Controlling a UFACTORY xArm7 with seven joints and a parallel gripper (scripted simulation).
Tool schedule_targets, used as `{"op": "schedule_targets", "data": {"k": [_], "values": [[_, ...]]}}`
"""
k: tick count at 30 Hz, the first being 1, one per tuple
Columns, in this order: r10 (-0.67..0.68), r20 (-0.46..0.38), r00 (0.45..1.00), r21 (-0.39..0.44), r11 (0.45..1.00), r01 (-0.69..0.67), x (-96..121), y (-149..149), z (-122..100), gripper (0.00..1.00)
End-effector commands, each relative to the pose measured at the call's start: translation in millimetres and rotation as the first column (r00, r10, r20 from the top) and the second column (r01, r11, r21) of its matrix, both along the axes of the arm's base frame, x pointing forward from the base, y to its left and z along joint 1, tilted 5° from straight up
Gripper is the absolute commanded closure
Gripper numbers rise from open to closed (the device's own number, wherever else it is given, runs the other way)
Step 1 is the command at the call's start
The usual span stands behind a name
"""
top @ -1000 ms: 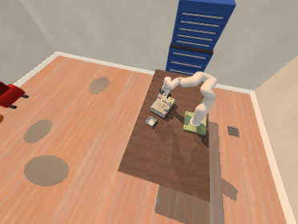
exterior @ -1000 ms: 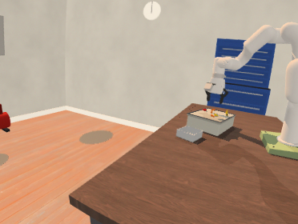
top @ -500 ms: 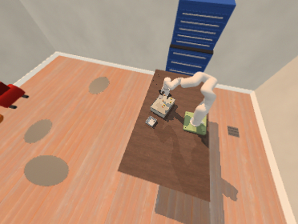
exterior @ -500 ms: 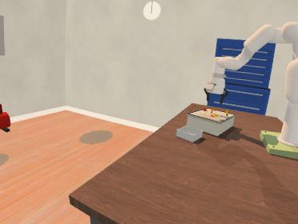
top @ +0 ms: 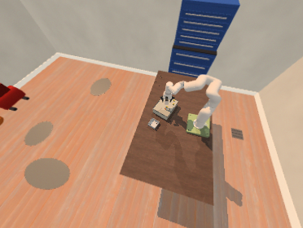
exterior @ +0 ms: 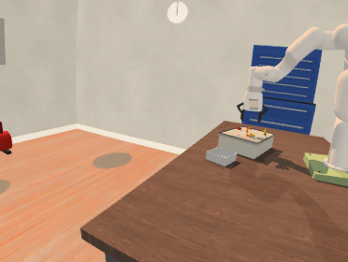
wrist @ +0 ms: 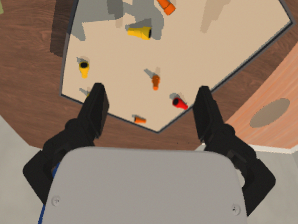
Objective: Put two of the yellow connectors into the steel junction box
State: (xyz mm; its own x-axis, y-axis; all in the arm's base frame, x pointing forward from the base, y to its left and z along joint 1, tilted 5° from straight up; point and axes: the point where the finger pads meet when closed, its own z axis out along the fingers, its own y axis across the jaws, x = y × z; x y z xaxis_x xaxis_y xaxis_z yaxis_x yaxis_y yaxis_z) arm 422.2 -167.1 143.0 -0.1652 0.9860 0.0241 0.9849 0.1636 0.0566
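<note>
The tool case [wrist: 166, 36] has a beige lid with loose connectors on it. In the wrist view I see two yellow connectors [wrist: 140, 31] [wrist: 84, 67], orange ones [wrist: 165, 4] [wrist: 154, 82] [wrist: 139, 120] and a red one [wrist: 180, 103]. My gripper [wrist: 151, 95] is open and empty, hovering above the far edge of the lid. In the exterior view the gripper [exterior: 252, 112] hangs above the far end of the case [exterior: 246, 140]. The grey junction box [exterior: 221, 155] stands on the table beside the case; it also shows in the top view [top: 154, 124].
The arm's green base plate [exterior: 325, 167] sits on the table right of the case. A blue drawer cabinet [exterior: 287, 89] stands behind the table. The table edge lies just beyond the case in the wrist view.
</note>
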Motion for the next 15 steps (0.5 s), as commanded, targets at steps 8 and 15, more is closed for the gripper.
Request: {"op": "schedule_targets", "data": {"k": [8, 15], "values": [[0.338, 0.03, 0.941, -0.014, 0.941, -0.337, 1.6, 31.9, -2.8, 0.0], [0.351, 0.031, 0.936, -0.015, 0.936, -0.351, 1.7, 33.3, -3.1, 0.0]]}}
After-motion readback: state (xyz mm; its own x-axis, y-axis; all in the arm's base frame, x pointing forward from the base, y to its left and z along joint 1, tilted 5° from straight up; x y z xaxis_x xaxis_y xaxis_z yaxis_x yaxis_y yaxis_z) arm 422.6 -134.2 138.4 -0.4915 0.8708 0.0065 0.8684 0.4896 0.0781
